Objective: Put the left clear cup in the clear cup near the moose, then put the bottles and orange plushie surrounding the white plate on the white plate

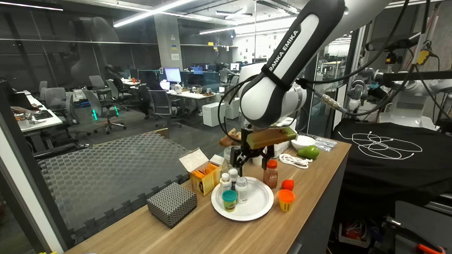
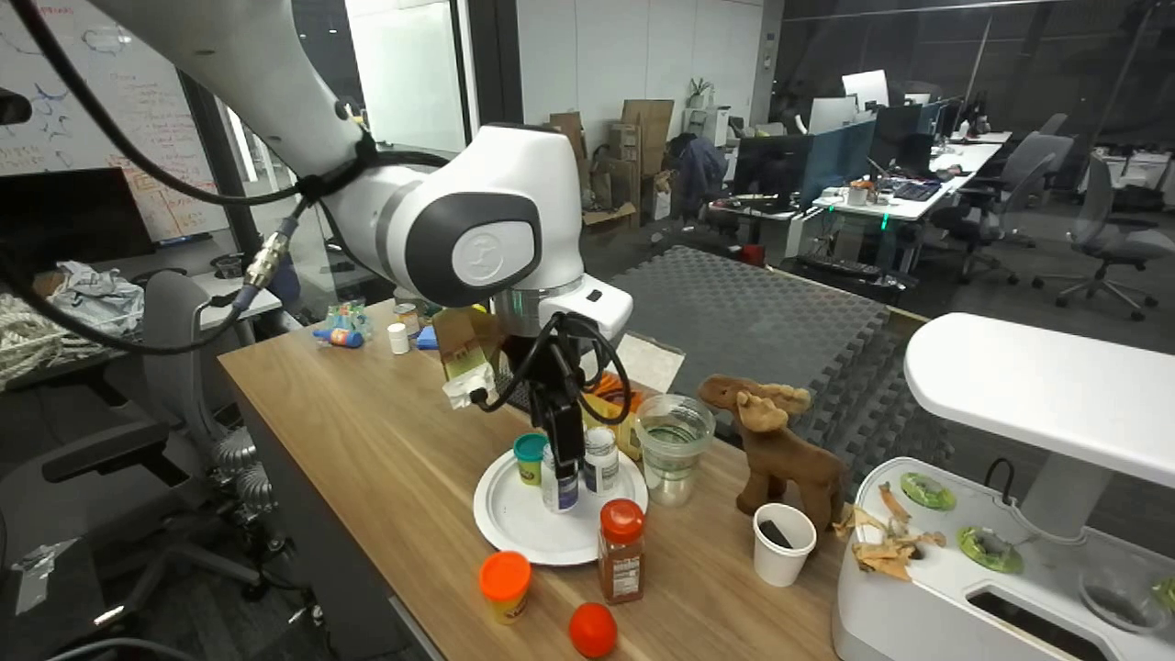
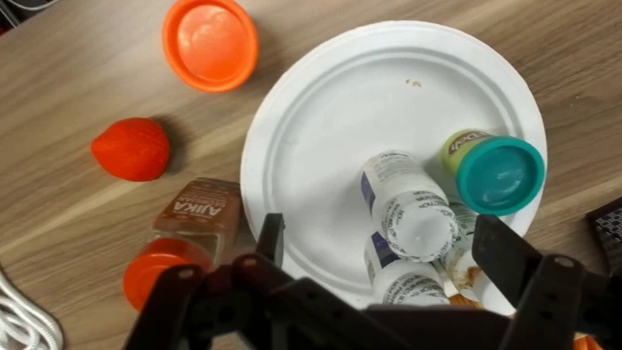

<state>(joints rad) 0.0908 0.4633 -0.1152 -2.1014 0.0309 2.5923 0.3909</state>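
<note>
The plate rests on the worktop. On it stand three white bottles, bunched toward the rim, with the teal tub, upright, just beside them. The tool points down over the plate, its jaws wide apart; bottle tops show between them in the wrist view, but whether either jaw touches one I cannot tell. Off the plate, just beside its rim, the red-capped bottle stands upright. The orange tub, also upright, is near the rim too, and the plushie lies farther out, near both. In an exterior view the clear cup stands between plate and moose; whether a second cup is nested in it I cannot tell. The paper cup is near the moose, the open box near the plate.
</note>
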